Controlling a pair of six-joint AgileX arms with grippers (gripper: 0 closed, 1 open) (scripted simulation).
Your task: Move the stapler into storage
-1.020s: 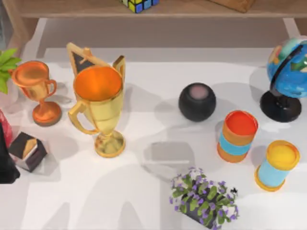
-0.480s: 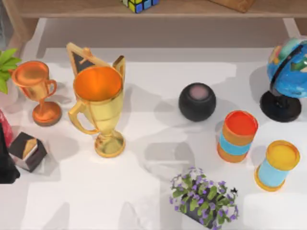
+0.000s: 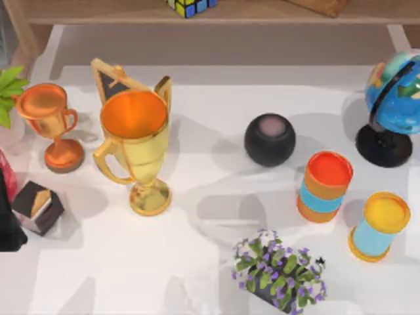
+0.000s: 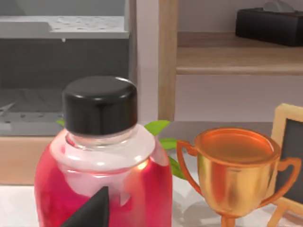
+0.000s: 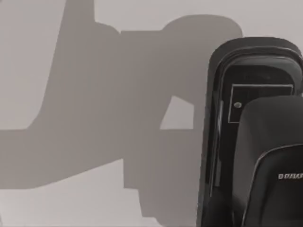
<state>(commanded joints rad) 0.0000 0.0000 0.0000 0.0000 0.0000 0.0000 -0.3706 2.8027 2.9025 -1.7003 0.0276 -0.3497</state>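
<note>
The stapler (image 5: 255, 142) is a long black body with a rounded end, lying on the pale table surface in the right wrist view, beside broad arm shadows. A wooden shelf (image 3: 275, 13) runs along the back of the table, and its boards (image 4: 227, 56) stand next to a grey cabinet front (image 4: 61, 47) in the left wrist view. My left arm (image 3: 6, 220) is a dark shape at the table's left edge. One dark fingertip (image 4: 90, 213) of its gripper shows in front of a red bottle (image 4: 99, 170) with a black cap.
A gold trophy (image 3: 134, 147), a copper trophy (image 3: 49, 121), a small chalkboard (image 3: 115, 82) and a dark cube (image 3: 38, 207) crowd the left. A black speaker (image 3: 270, 139), two banded cans (image 3: 326, 186) (image 3: 379, 226), a globe (image 3: 394, 98) and a flower pot (image 3: 279, 272) stand right.
The arm shadows on the table have shifted, mostly along the lower middle. All the objects stand where they were.
</note>
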